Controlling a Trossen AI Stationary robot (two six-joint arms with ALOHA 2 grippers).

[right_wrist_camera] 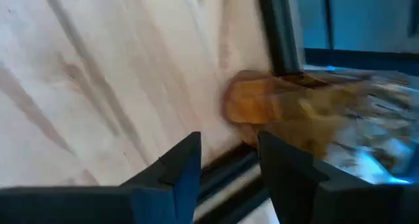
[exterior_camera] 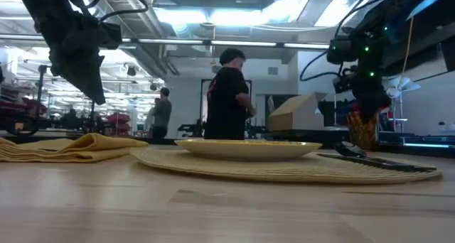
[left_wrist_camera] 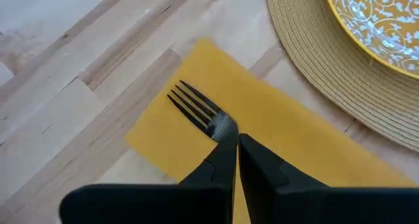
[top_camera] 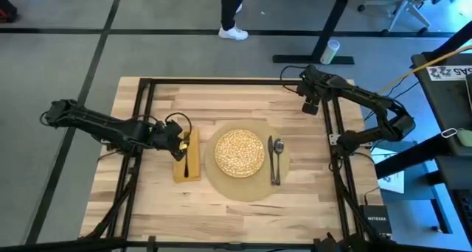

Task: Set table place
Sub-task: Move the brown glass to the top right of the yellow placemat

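A: Currently the left gripper (left_wrist_camera: 237, 140) sits over the mustard-yellow rectangular napkin (top_camera: 185, 163), fingers (left_wrist_camera: 219, 160) pinched nearly together in the air above the handle of the dark metal fork (left_wrist_camera: 200, 109). Tines lie flat on the cloth.

B: Where's the napkin against the rest?

A: Just beside the large round tan woven placemat (top_camera: 236, 184), on its left in the high view, edges about touching. The round yellow plate with white speckle pattern (top_camera: 239, 152) is centred on the mat. The dark spoon (top_camera: 279, 157) and dark knife (top_camera: 271, 158) lie side by side on the mat's right part, just beside the plate.

B: Right arm?

A: The right gripper (top_camera: 310, 105) is at the far right corner of the light butcher-block counter (top_camera: 155, 200), next to the black metal rail (top_camera: 221, 81). Its fingers (right_wrist_camera: 180, 165) are parted with a clear gap and hold nothing. The small amber glass (right_wrist_camera: 262, 109) stands just ahead of them, hard against the rail.

B: Anything in the way?

A: The rail runs right beside the glass. The left arm lies across the left rail. Between the grippers sits the whole place setting. Off the counter: a person in dark clothes (exterior_camera: 227, 97) standing in the room behind, another person (exterior_camera: 163, 111) farther back, and a cardboard box (exterior_camera: 297, 114). A white cylindrical cup-like thing (top_camera: 330, 51) lies on the floor past the far edge.
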